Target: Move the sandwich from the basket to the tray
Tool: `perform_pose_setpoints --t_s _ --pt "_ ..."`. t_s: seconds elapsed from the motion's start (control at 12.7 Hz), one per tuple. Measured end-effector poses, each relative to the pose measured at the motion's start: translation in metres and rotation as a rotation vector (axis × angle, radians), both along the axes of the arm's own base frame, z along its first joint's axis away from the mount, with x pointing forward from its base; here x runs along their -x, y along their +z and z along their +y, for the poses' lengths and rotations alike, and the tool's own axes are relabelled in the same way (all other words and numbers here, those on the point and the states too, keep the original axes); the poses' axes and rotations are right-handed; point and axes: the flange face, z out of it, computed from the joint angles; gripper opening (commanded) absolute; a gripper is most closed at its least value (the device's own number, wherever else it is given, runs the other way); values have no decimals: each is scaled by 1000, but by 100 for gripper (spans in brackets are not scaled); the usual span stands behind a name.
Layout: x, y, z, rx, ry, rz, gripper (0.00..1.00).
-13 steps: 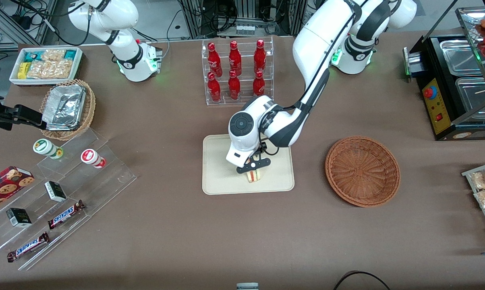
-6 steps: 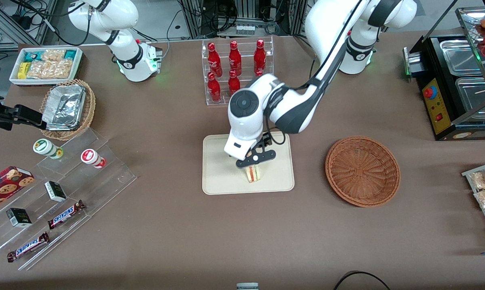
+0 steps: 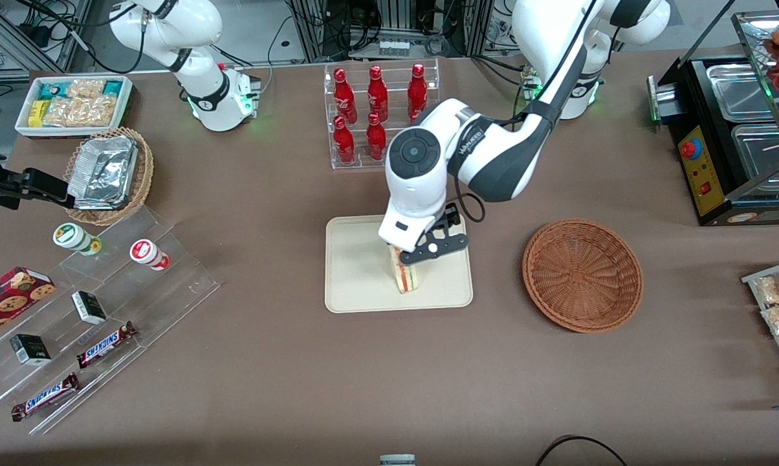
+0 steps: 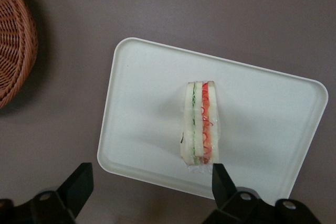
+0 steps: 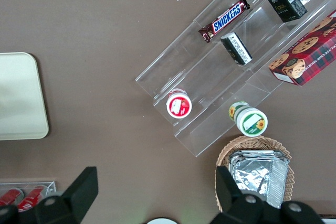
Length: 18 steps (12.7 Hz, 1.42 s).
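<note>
Left wrist view: gripper (image 4: 149, 184) spread wide and holding nothing, hanging above the tray (image 4: 262, 145) with the sandwich (image 4: 200, 121) straight below and just ahead of the open fingers (image 4: 220, 179). Resting on the tray near its middle, clear of both fingers, standing on edge with cut face up. Long axis running along the tray's short side, roughly crosswise to the line between the fingertips. Pale bread slices showing, with green and red filling in narrow stripes between them, wrapped in what looks like clear film. Front view: gripper (image 3: 428, 249) over the part of the tray (image 3: 357, 285) farther from the camera, sandwich (image 3: 405, 275) partly covered by it; basket (image 3: 582, 275) well apart, toward the working arm's end of the tabletop (image 3: 389, 375), nothing visible in it. Placement apparently done; likely only a clean lift away remaining.
</note>
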Motion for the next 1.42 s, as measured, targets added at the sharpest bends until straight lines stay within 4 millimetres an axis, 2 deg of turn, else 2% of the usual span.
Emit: perform_pose_setpoints --t_s 0.08,0.24,0.47,0.71,0.95,1.11,1.26,1.42 --pt "-11 2 15 2 -7 0 100" --pt "-37 14 61 2 -45 14 100" --pt "-65 32 143 4 -89 35 100" --pt "-79 55 225 10 -119 63 100" --pt "-78 74 288 20 -185 94 100" --pt "-71 93 337 45 -229 102 100" --pt "-54 119 382 73 -273 133 100" --pt "-32 149 409 97 -328 159 100"
